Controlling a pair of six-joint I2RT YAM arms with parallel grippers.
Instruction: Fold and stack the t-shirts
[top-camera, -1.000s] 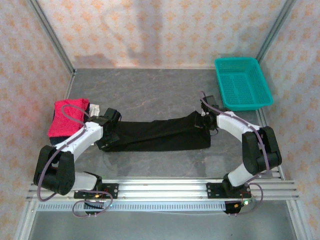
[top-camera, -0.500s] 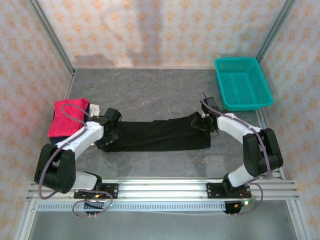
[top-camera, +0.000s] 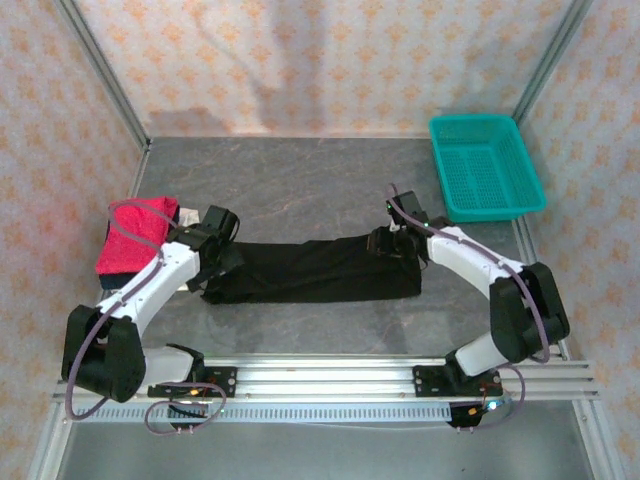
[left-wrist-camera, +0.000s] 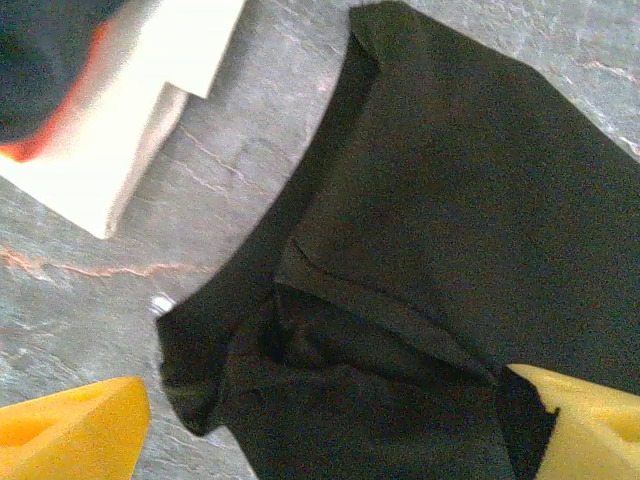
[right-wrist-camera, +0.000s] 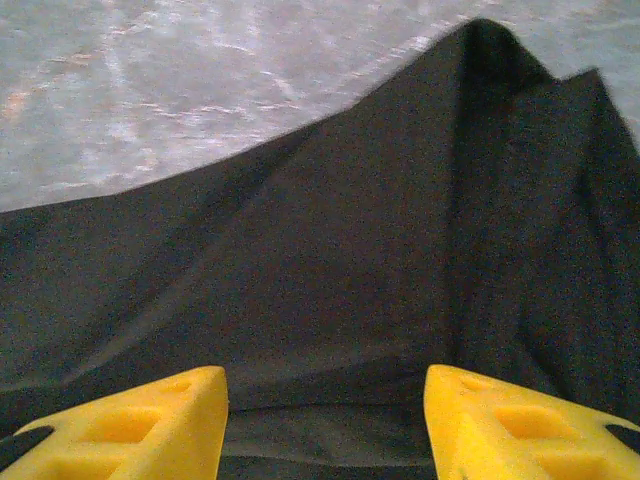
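A black tee (top-camera: 310, 270) lies folded into a long band across the middle of the counter (top-camera: 300, 180), running left to right. The left tool (left-wrist-camera: 325, 430) hangs over the band's left end, its yellow fingers (left-wrist-camera: 70, 430) spread wide. One finger is above bare counter just beside the tee's edge, the other over the rumpled cloth. The right tool (right-wrist-camera: 325, 420) is at the band's right end, only partly open, with both fingers low over smooth black cloth that rises in a crease to a peak ahead of them. A crimson tee (top-camera: 135, 235) sits folded at the counter's left edge, near the black tee's left end, with something white (left-wrist-camera: 130, 110) just beside it. A teal basket (top-camera: 485, 165) stands in the far right corner, well apart from both tees.
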